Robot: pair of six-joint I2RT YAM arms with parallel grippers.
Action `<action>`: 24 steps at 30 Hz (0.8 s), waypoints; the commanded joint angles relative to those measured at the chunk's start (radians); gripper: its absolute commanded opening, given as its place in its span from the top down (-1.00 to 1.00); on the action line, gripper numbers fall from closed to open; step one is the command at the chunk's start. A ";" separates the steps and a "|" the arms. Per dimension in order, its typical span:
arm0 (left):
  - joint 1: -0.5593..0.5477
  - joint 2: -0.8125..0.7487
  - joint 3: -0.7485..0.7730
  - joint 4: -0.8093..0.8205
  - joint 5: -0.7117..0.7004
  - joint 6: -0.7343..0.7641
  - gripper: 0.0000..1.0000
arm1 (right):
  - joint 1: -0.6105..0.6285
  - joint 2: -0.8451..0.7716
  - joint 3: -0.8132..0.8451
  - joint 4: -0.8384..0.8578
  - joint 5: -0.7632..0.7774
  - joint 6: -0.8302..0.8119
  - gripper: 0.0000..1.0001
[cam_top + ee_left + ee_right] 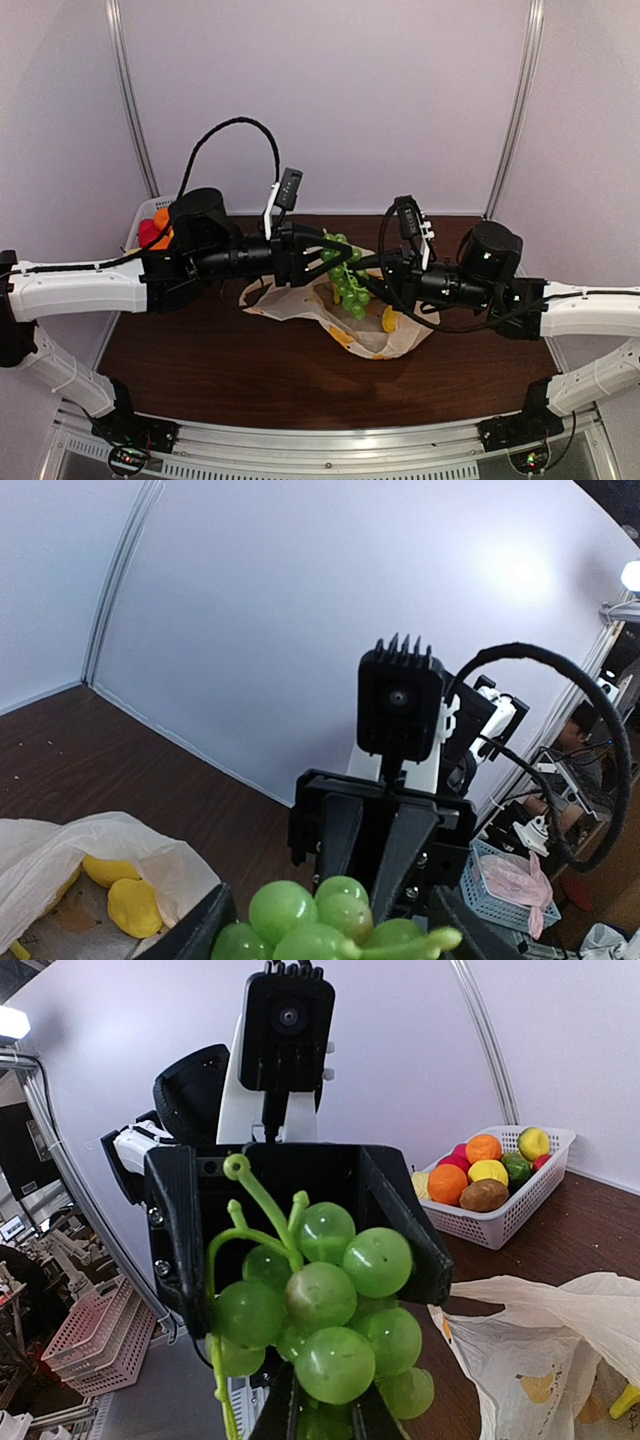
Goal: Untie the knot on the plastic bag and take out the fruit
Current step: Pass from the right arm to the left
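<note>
Top view: left gripper (340, 256) and right gripper (366, 272) meet nose to nose at frame centre, above the brown table (200, 370). Green grapes (350, 288) hang between them, lifted clear of the plastic bag (290, 300), which lies crumpled just below centre. One of the yellow pieces (390, 319) shows inside the bag, right of centre. White basket (135, 215) at the upper left, red and orange pieces in it. Left wrist view: green grapes (320, 920) at the bottom edge, flanked by the left gripper's fingers (205, 930), which stand spread either side of the bunch; whether the pads touch it cannot be told. Right gripper (372, 875) faces the lens from centre, its two fingers drawn close together and pinching the near end of the bunch. Plastic bag (60, 850) at lower left, mouth open, yellow pieces (133, 907) lying inside. Right wrist view: green grapes (320, 1310) fill the centre. Right gripper (320, 1425) sits narrow at the bottom edge, clamped on the bunch. Left gripper (310, 1260) sits behind, jaws wide around the grapes. White basket (520, 1205) at right, holding mixed coloured fruit. Plastic bag (540, 1350) at lower right.
</note>
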 commanded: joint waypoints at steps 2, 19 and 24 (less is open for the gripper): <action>-0.006 0.015 0.027 0.066 0.046 -0.014 -0.11 | 0.010 0.002 0.015 0.035 0.000 0.001 0.77; -0.014 0.011 -0.002 0.047 0.044 -0.031 -0.66 | 0.012 -0.058 -0.017 0.047 0.081 0.001 0.80; -0.015 0.014 -0.005 0.028 0.028 -0.028 -0.82 | 0.012 -0.065 -0.018 0.057 0.068 0.006 0.80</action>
